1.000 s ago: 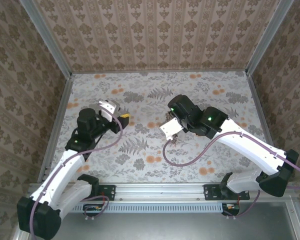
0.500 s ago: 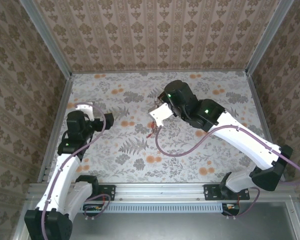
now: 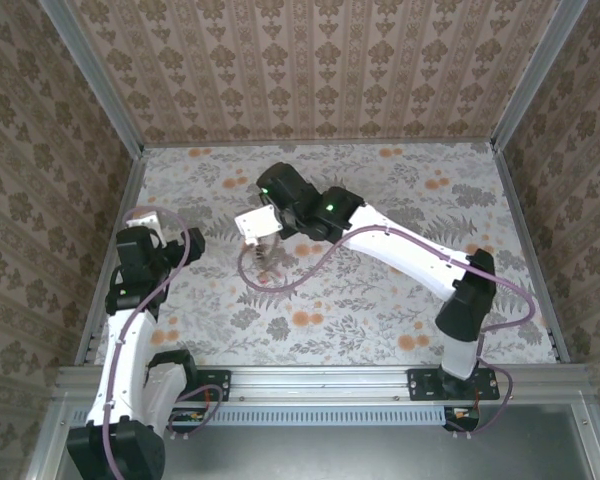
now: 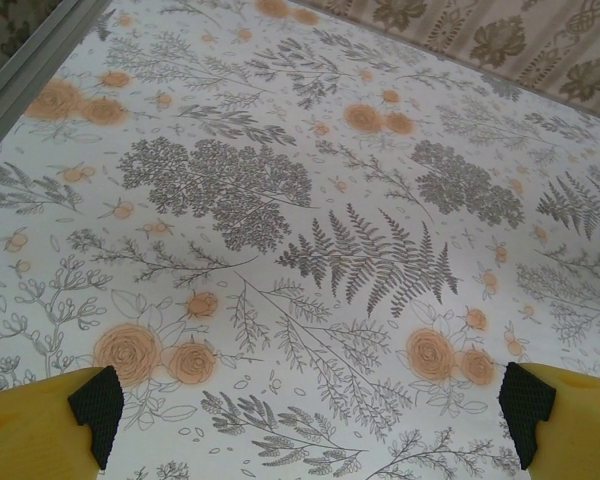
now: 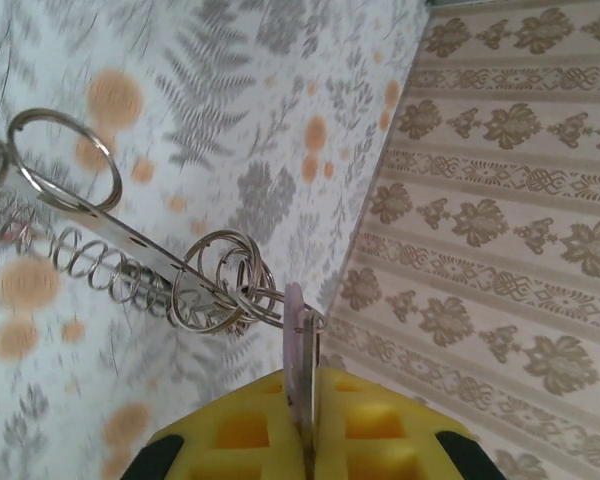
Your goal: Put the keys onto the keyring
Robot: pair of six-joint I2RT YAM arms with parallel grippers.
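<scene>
Keyring (image 5: 298,335): thin flat pale lilac piece, seen edge-on between yellow fingers. I take it for the ring's rim, but cannot be certain.
Right gripper (image 5: 302,390): fingers together, clamped on that piece. It is held above the table (image 3: 330,320), left of centre, in the far half.
Keys (image 5: 120,238): they trail off the keyring as one string of wire loops, a holed metal strip and a coil. The long axis runs straight away from the fingertips toward the table. The heads are too blurred to count.
Left gripper (image 4: 310,410): fingers wide apart with nothing between them and bare floral table beneath. It sits near the table's left edge.
Bearing: the string lies to the right of the left gripper, well apart from it. The right arm is the nearer one and has the grip.
Coming move (judgement): the left fingers would have to come in across that long axis to take a key.
Top view gives: the gap between the arms, with the string a small dark tangle.
Right wrist gives: the separate loops and the grip itself.
</scene>
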